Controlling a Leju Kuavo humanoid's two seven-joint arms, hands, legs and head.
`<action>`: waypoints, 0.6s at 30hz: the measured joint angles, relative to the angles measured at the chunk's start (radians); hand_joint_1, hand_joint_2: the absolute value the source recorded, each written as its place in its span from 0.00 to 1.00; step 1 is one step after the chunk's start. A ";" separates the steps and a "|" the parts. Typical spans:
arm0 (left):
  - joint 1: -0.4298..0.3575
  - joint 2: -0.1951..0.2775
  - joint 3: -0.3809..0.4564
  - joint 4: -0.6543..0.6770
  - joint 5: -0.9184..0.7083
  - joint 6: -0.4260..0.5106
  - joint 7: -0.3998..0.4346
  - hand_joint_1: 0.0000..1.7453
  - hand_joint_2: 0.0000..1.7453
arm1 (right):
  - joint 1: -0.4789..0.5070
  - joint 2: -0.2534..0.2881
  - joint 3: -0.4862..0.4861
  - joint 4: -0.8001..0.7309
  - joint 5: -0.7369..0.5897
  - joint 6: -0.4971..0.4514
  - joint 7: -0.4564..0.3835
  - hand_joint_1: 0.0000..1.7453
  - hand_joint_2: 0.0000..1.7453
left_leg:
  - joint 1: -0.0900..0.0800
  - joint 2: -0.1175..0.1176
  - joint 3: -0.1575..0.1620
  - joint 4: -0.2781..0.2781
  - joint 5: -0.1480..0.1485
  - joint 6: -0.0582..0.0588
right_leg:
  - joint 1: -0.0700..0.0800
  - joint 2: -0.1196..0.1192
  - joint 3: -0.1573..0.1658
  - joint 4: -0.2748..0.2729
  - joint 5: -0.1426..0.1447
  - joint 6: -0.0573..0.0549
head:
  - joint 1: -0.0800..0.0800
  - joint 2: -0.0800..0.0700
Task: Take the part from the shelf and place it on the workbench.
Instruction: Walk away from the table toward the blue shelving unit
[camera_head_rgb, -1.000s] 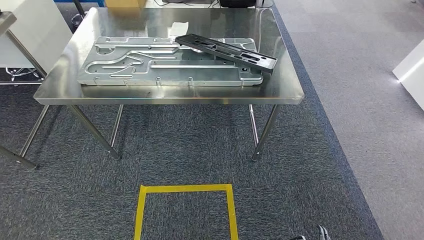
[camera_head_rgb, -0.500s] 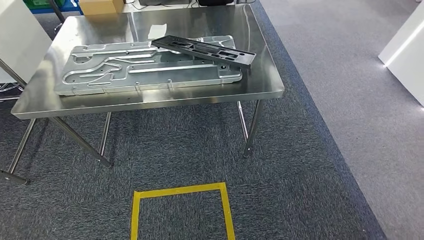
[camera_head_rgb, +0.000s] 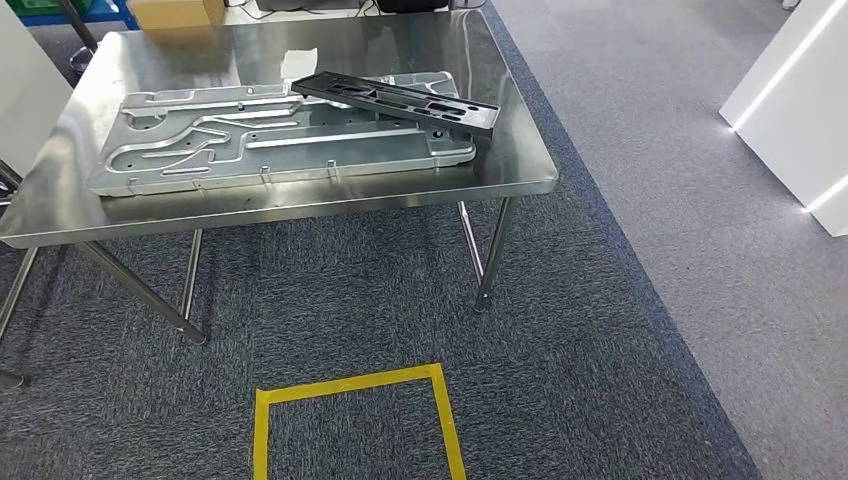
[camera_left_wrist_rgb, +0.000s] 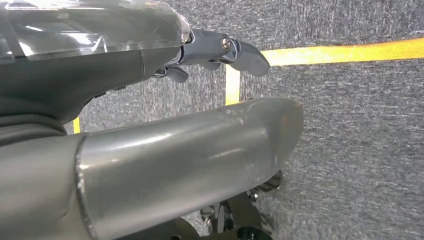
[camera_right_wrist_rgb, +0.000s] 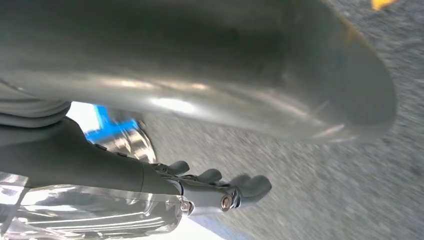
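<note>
Head view shows, from left to right, a big silver plate lying flat on a shiny steel table, then a long black part lying partly on top of the plate near the table's right end. The black part looks like hard plastic, full of holes. I think it is light and stiff, but long, so it could tip if held at one end. Holding it near the middle by the long edges looks best. The silver plate looks heavy, with thin, maybe sharp edges.

Both things are far ahead of the hands, well out of reach. A yellow tape square marks the carpet.

At the left wrist, the left hand hangs over the carpet, fingers apart, holding nothing. The right hand hangs down too, fingers loose and empty.
</note>
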 joint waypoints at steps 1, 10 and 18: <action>0.002 0.000 0.000 0.000 0.000 0.003 0.001 0.00 0.00 | 0.000 0.000 -0.004 0.003 0.000 0.004 0.008 0.00 0.00 | -0.001 0.006 -0.001 0.000 0.000 0.002 | -0.001 -0.003 -0.031 0.063 -0.029 0.003 | 0.002 0.000; 0.010 -0.001 -0.001 0.000 -0.007 0.016 0.008 0.00 0.00 | 0.001 -0.001 -0.026 0.013 -0.008 0.032 0.015 0.00 0.00 | -0.009 0.040 0.006 0.010 -0.015 -0.028 | 0.007 -0.032 0.070 -0.141 0.082 -0.014 | 0.000 0.000; 0.020 -0.001 -0.001 0.000 -0.008 0.018 0.010 0.00 0.00 | 0.004 0.001 -0.035 0.018 -0.009 0.052 0.034 0.00 0.00 | 0.001 0.010 -0.120 0.304 -0.164 -0.056 | 0.004 -0.005 0.068 -0.149 0.091 -0.045 | -0.011 0.000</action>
